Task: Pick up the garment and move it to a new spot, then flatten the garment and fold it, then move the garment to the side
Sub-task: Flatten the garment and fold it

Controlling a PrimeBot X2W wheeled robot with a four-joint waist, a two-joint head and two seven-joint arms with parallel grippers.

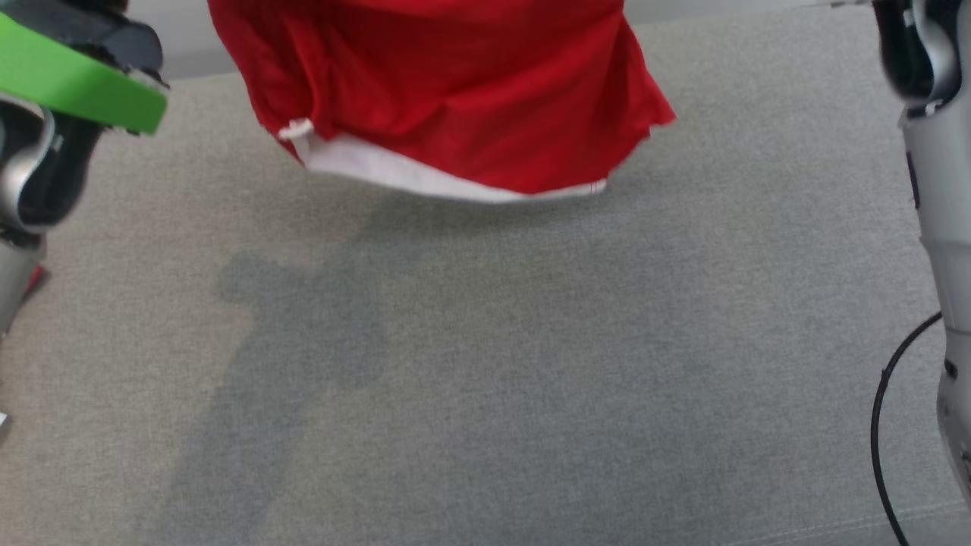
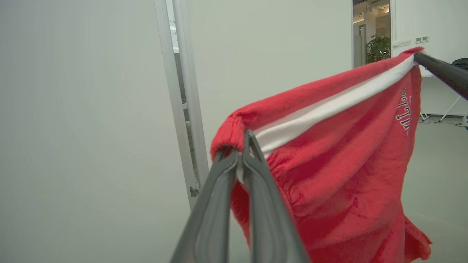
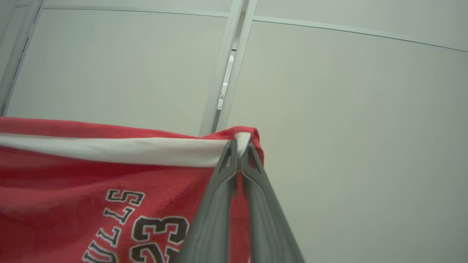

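You are in a work room, like an office or a test lab, not a home. The walls (image 3: 109, 73) are big plain white panels with thin metal strips (image 2: 182, 109) between them. The floor (image 2: 435, 175) is smooth and grey. Through a doorway (image 2: 371, 22) you see a potted plant (image 2: 378, 47), with wall sockets (image 2: 421, 39) just beside the doorway. Thin stand legs (image 2: 450, 108) rest on the floor. Before you is a wide grey cloth top (image 1: 531, 379).

Right pincer (image 3: 239, 148), lower centre of frame: fingers pressed together on the garment's (image 3: 73, 182) white-banded edge. Red cloth hangs across lower left, printed "23" with upside-down lettering. Pale wall panels (image 3: 347, 128) behind, vertical seam at upper centre.
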